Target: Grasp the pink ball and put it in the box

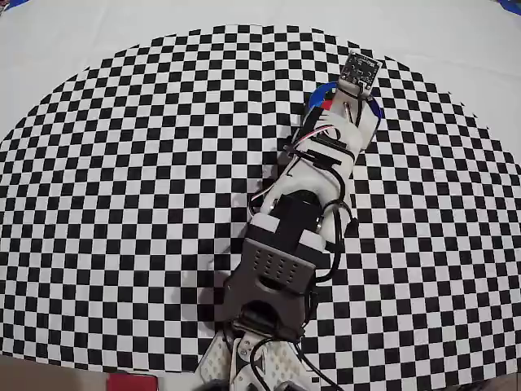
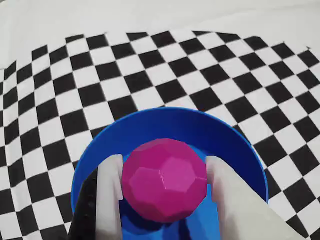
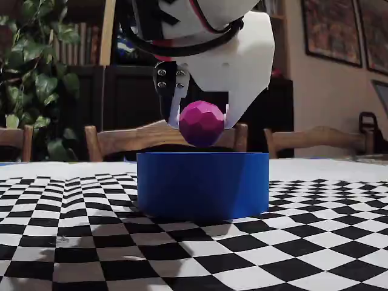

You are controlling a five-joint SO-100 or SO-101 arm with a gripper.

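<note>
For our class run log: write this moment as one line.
stage: carry | gripper: shut on pink ball | ball: above blue box, not touching | release: not yet

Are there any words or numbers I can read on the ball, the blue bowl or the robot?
None. The pink ball, the box and the gripper holding the ball bear no writing. In the fixed view, the book spines behind are too dark and blurred to read.

1 faceted magenta-pink matte ball (image 2: pixel 164 186), 1 round bright-blue plastic box (image 3: pixel 202 183), 1 white two-finger gripper (image 2: pixel 165 182), 3 wooden chairs (image 3: pixel 124 140).
</note>
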